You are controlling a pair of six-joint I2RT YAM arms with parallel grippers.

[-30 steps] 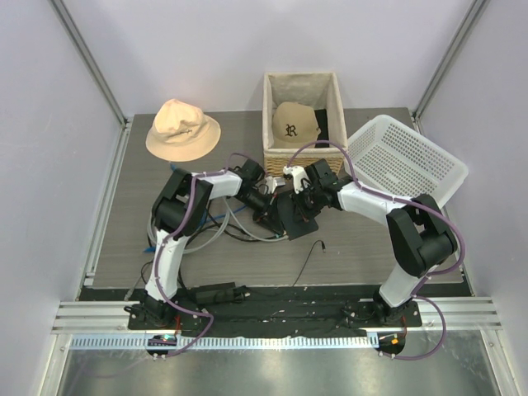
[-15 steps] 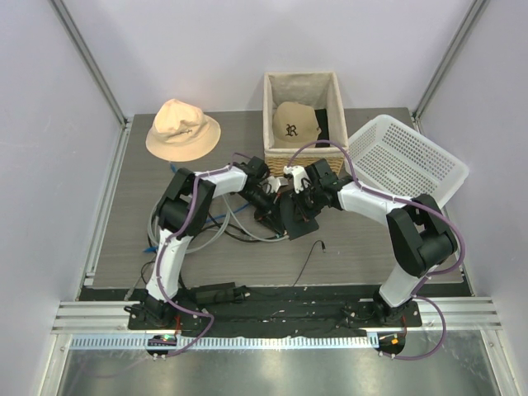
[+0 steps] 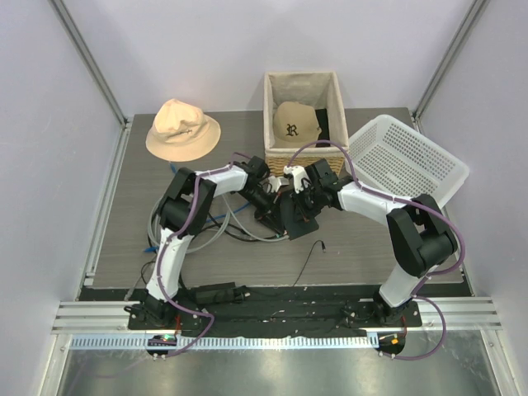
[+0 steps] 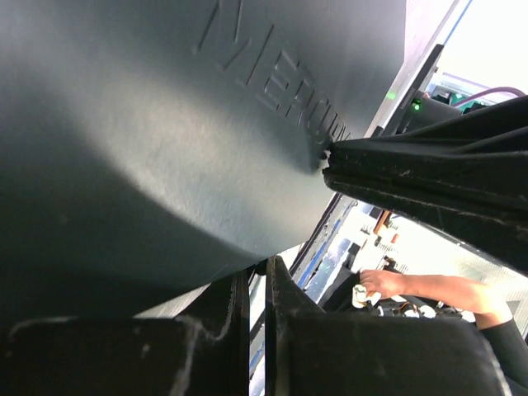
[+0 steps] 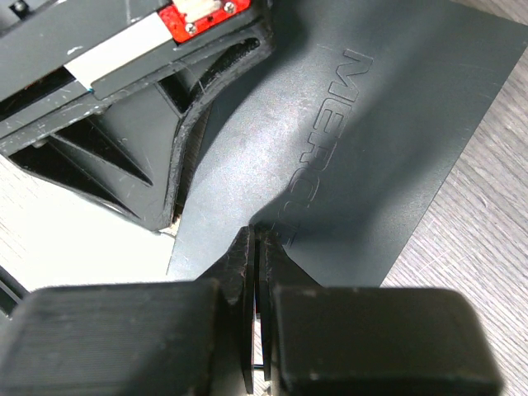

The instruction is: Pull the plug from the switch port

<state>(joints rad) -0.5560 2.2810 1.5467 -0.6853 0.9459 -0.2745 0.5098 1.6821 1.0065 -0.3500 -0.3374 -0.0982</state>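
**Top view.** The switch (image 3: 297, 221) lies flat at mid-table (image 3: 371, 247), turned at an angle, just near of the wicker basket (image 3: 280, 155), which holds a cap (image 3: 295, 122). The L arm comes in from the left and the R arm from the right. The left claw (image 3: 269, 198) and right claw (image 3: 299, 198) sit close together, the left at the switch's near-left edge and the right over its face. Loose cables (image 3: 221, 227) are bunched left of the switch, and a thin black lead (image 3: 307, 257) lies near of it. A tan bucket hat (image 3: 182, 128) is at far left, a white mesh basket (image 3: 408, 161) sits tilted at right, and a black adapter brick (image 3: 216, 292) lies at the near edge by the L arm's base.

**Left wrist view.** The switch's matt dark face fills the upper left, w/ embossed lettering (image 4: 276, 70) "MERCU…". The left claw's fingers (image 4: 235, 330) are at the bottom, almost together w/ only a thin slit between them. Whether anything is pinched cannot be told. A finger of the right claw enters from the right, its tip touching the switch. A person's hand (image 4: 412, 285) shows in the bright bkgd at lower right.

**Right wrist view.** The switch's face runs across the centre, lettering legible. The right claw's fingers (image 5: 330, 346) are pressed together, tips on the switch's face by one edge. The left claw's body, w/ a red part, sits at upper left. Wood-grain table shows at right
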